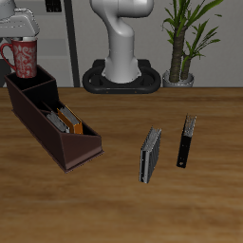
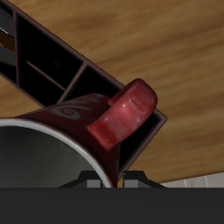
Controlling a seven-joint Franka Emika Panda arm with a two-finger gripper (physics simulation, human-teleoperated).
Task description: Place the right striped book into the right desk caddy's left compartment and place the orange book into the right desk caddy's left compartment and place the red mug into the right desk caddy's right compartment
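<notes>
My gripper (image 1: 21, 40) is shut on the rim of the red mug (image 1: 21, 59), which hangs upright just above the tall end section, the back left compartment (image 1: 28, 87), of the desk caddy (image 1: 66, 147) on the left. The wrist view shows the mug's rim (image 2: 52, 144) and handle (image 2: 127, 114) close up, with the caddy's dividers (image 2: 61, 66) below. The orange book (image 1: 68, 121) and the left striped book (image 1: 54, 117) stand on edge in the long low right compartment. Only slivers of my fingers show in the wrist view.
A darker grey striped book (image 1: 150, 155) and a thin black book (image 1: 188, 140) stand on edge on the wooden table, apart from the caddy. The robot base (image 1: 121, 76) and a potted plant (image 1: 185, 43) stand at the back.
</notes>
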